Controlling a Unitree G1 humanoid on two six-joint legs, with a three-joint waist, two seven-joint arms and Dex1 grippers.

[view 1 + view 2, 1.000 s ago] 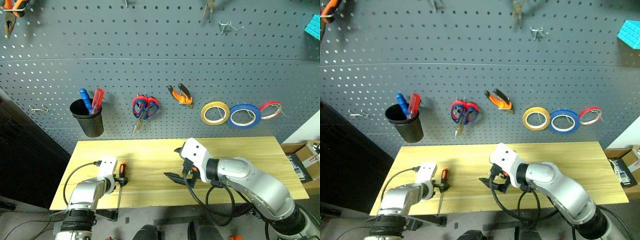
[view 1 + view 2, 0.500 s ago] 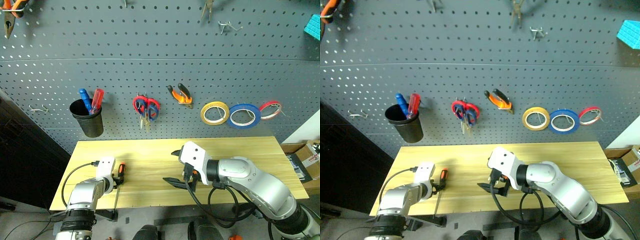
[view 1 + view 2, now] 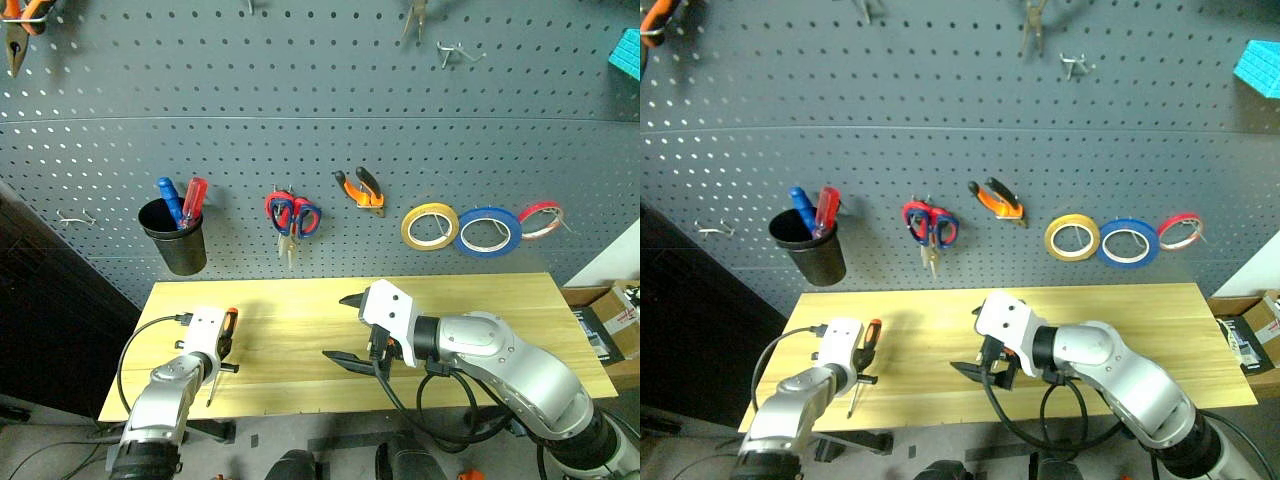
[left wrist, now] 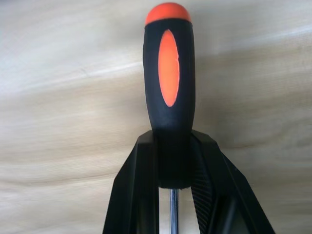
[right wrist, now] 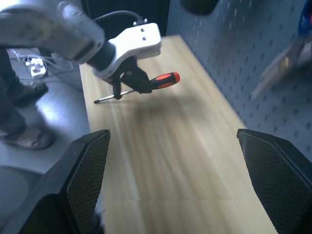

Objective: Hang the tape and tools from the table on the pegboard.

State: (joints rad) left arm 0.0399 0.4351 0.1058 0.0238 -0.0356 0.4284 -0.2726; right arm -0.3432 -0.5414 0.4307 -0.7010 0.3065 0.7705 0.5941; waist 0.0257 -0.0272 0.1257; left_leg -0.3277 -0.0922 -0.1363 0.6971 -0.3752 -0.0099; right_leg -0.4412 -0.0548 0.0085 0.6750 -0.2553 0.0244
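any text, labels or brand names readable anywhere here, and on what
None can be read.
The cardboard box at the right edge, beside the table, carries a label with print too small to make out.
The screwdriver handle and the tape rolls on the pegboard show no print.

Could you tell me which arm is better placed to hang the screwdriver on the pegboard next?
Probably the left: the left gripper is shut on the screwdriver at its handle, lifted off the table. The right gripper is open and holds nothing.
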